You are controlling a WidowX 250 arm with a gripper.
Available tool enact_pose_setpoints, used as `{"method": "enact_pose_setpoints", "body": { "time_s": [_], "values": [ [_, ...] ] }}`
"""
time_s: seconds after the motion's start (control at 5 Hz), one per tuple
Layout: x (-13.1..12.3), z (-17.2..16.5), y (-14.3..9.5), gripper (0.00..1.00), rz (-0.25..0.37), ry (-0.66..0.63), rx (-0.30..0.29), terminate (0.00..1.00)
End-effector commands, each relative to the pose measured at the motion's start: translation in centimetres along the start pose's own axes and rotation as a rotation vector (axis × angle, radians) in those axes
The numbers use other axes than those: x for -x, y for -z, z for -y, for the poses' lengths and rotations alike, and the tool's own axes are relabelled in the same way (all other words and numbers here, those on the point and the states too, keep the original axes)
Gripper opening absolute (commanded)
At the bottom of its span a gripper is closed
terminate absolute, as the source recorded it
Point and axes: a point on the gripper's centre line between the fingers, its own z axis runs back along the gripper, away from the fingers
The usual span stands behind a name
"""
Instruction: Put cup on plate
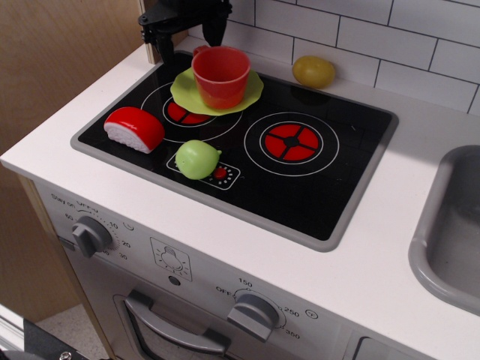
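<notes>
The red-orange cup [220, 76] stands upright on the lime-green plate [253, 89], which lies over the back left burner of the black toy stovetop [330, 180]. The cup's small tab handle points toward the back left. My black gripper [187, 34] hangs just behind and above the cup at the top edge of the view. Its fingers are spread apart and hold nothing. It does not touch the cup. Its upper part is cut off by the frame.
A red-and-white loaf-shaped toy [135, 127] lies at the stovetop's left. A small green ball-like fruit [197, 159] sits in front of the plate. A yellow fruit [313, 71] lies by the tiled back wall. A grey sink [450, 225] is at the right, a wooden panel at the left.
</notes>
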Motion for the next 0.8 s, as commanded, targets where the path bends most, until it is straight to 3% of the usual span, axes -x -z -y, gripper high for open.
{"method": "enact_pose_setpoints", "body": {
  "time_s": [0.0, 0.4, 0.6],
  "values": [
    [-1.4, -1.5, -5.1, 1.0, 0.1, 0.067, 0.14, 0.0],
    [0.3, -3.3, -8.1, 1.0, 0.088, 0.148, 0.212, 0.0],
    [1.2, -3.7, -9.5, 1.0, 0.098, 0.179, 0.254, 1.0]
  ]
}}
